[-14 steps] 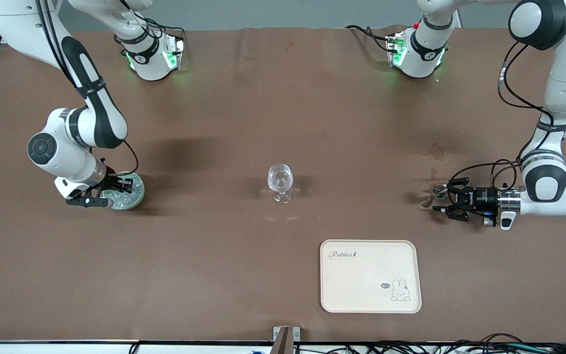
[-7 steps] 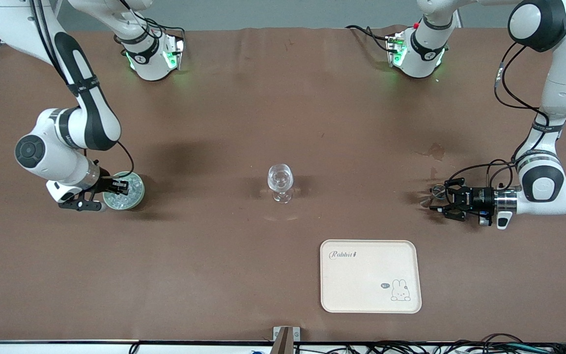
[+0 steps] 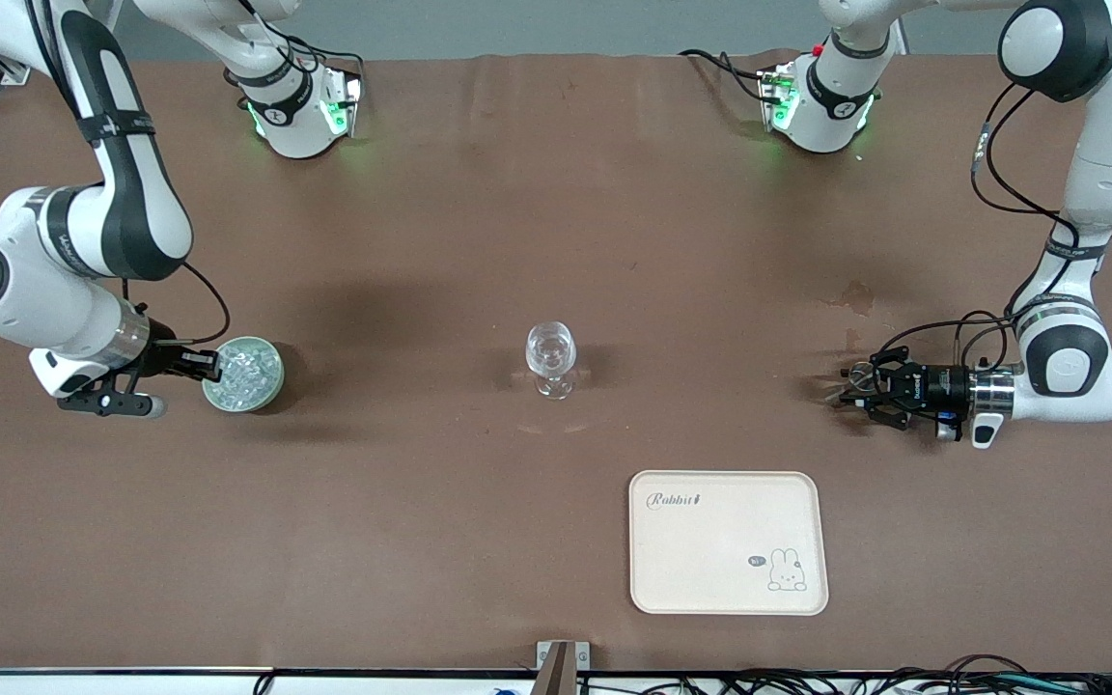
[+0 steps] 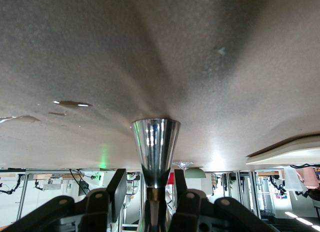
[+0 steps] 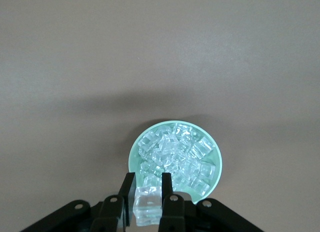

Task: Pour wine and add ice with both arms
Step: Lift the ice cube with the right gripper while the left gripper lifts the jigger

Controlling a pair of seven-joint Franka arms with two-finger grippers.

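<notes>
**A:** What lies nearest the front camera?

**B:** A cream tray point(image 3: 728, 541), nearer that camera than the stemmed glass point(image 3: 550, 359) and toward the left arm's end of the tabletop point(image 3: 479, 232). I take the glass, upright at mid-tabletop, as my landmark.

**A:** Where is the ice relative to it?

**B:** The ice point(image 5: 175, 154) is heaped in a pale green bowl point(image 3: 244, 374), well apart from the glass toward the right arm's end. My right gripper point(image 3: 191, 364) sits at the bowl's rim on the side away from the glass; its fingers are closed on one ice cube point(image 5: 148, 204). I judge the coming move to be a lift away from the glass, which lies past the bowl from this gripper.

**A:** And the left arm?

**B:** My left gripper point(image 3: 863, 388) is low over the tabletop, well apart from the glass toward the left arm's end, lying level and aimed at the glass. It is closing on a shiny metal cone-shaped vessel point(image 4: 155, 149) at its narrow stem, long axis upright, across the fingers.
</notes>
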